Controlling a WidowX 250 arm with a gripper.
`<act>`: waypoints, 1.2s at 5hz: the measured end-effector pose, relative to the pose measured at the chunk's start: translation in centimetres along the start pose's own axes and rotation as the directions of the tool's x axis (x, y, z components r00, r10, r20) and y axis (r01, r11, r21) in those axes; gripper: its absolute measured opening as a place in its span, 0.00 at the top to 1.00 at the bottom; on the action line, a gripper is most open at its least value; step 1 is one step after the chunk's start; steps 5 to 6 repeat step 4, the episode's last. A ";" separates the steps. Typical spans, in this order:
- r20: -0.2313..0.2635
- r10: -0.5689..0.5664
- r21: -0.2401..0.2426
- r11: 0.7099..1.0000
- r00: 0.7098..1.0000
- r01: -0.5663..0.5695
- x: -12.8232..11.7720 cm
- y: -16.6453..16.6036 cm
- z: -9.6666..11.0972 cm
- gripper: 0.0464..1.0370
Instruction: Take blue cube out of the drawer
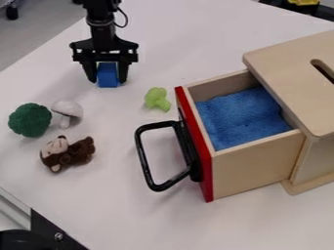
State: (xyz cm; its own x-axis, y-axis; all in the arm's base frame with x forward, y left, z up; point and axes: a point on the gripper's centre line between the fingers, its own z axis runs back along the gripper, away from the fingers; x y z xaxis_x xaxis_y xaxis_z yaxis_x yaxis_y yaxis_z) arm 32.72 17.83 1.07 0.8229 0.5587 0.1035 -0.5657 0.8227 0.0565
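One open drawer (pixel 256 166), near. Farther off, clear of it, blue cube (pixel 108 77) gripped between the fingers (pixel 124 71). Judged next: settle its base flat on bench (pixel 130 210), part fingers evenly, rise straight; early release could tip it.

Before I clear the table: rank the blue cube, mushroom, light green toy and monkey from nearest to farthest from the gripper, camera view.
1. Blue cube, between the gripper's fingers.
2. Mushroom, below left, and light green toy, below right: too close to call.
3. Monkey, lower left.
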 end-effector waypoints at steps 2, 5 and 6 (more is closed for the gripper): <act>0.040 0.021 -0.026 0.999 0.999 -0.020 -0.2 -0.2 2.5 0.04; 0.125 0.034 -0.044 0.999 0.992 -0.028 0.0 0.1 6.7 0.04; 0.125 0.034 -0.044 0.999 0.992 -0.028 0.0 0.1 6.7 0.04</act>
